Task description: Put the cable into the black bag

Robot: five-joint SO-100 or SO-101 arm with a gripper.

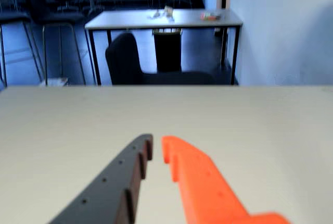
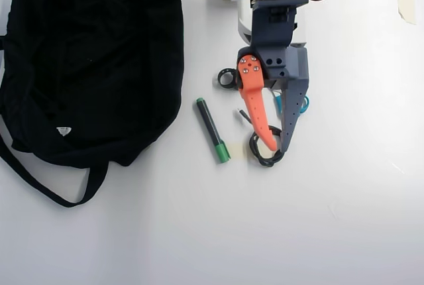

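White surface [image 2: 344,219] is filling my overhead view. I am seeing the orange-and-grey gripper [image 2: 279,147] hovering with a narrow gap, gripping nothing, over the coiled black cable [image 2: 262,155]; the black fabric bag [image 2: 86,66] is lying well apart, left.

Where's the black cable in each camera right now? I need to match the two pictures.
Wrist view: the coiled black cable is not in it, only bare tabletop ahead.
Overhead view: cable at centre-right, under the fingertips, right of the green-tipped marker.
Shared landmark: the orange-and-grey gripper.
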